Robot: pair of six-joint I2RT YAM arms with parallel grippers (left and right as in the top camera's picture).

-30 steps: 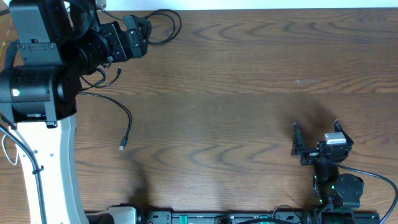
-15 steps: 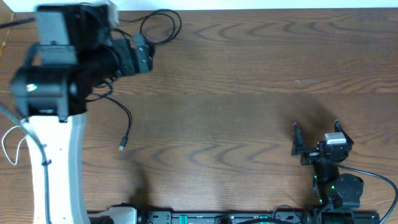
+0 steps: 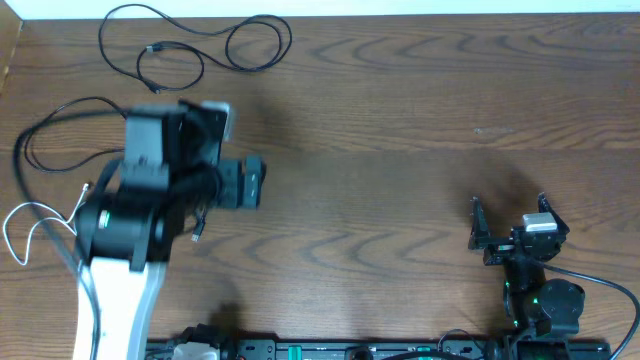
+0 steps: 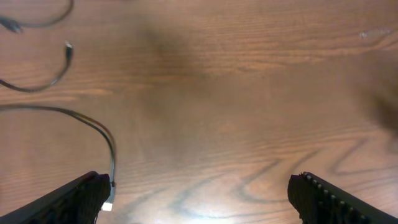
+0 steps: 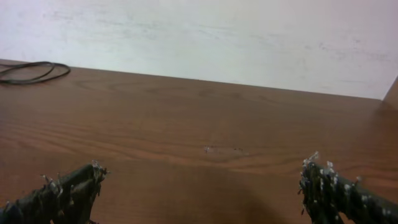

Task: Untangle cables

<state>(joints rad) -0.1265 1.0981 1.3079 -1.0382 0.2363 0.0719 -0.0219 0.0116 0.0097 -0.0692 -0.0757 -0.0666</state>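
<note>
One black cable (image 3: 289,40) lies looped at the table's back left. A second black cable runs under my left arm, and its plug end (image 3: 197,234) lies just left of the gripper. The white cable (image 3: 20,208) lies at the far left edge. My left gripper (image 3: 252,185) is open and empty above the wood. In the left wrist view its jaws (image 4: 205,199) are wide apart, and the second cable's plug (image 4: 108,203) lies beside the left finger. My right gripper (image 3: 508,208) is open and empty at the front right, far from all cables. Its jaws (image 5: 202,186) show only bare wood between them.
A white wall runs along the table's back edge (image 5: 205,37). A dark cable loop (image 5: 31,71) shows far off in the right wrist view. Robot bases and wiring sit along the front edge (image 3: 330,350).
My left arm has swung from the back left corner toward the front and middle, uncovering the cables at the back left. The right arm has not moved.
</note>
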